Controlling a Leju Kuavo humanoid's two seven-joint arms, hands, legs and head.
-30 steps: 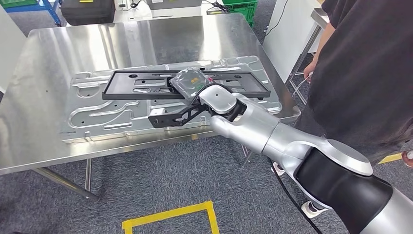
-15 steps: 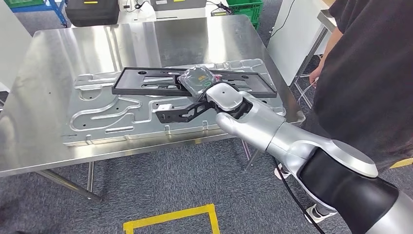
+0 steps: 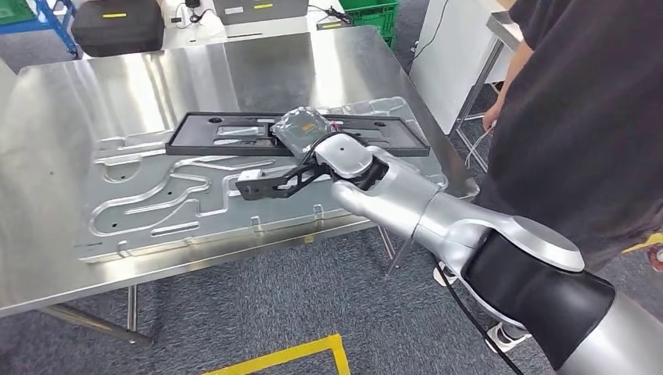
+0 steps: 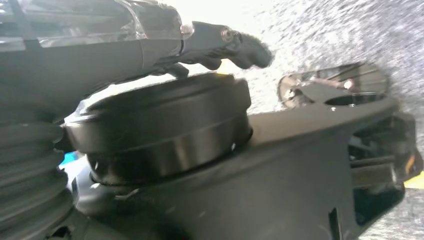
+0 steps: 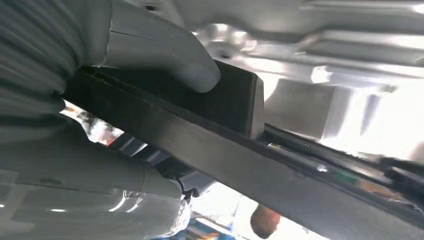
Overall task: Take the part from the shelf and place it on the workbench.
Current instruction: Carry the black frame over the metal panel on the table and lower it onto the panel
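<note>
One silver arm reaching in from the lower right of the head view, its right hand [image 3: 344, 160] closed around a long black frame. Frame held out flat, above the stamped metal panel [image 3: 156, 211] lying on the steel bench [image 3: 117, 78]; whether touching the panel or just clear of it, cannot tell. Seen from the right wrist: thick grey thumb [image 5: 165, 55] pressed onto the top face of the black part [image 5: 235, 100], bright metal of the panel just beyond. Crinkled clear plastic wrapped around the right hand, over the frame. Left hand [image 4: 220, 42] seen from its own wrist camera, dark fingers curled, nothing visibly between them, dark robot body parts close by and speckled floor behind. Standing at the right end of the bench, a person in a dark shirt [image 3: 578, 117]. Yellow tape [image 3: 274, 355] marking the grey carpet below the bench edge.
</note>
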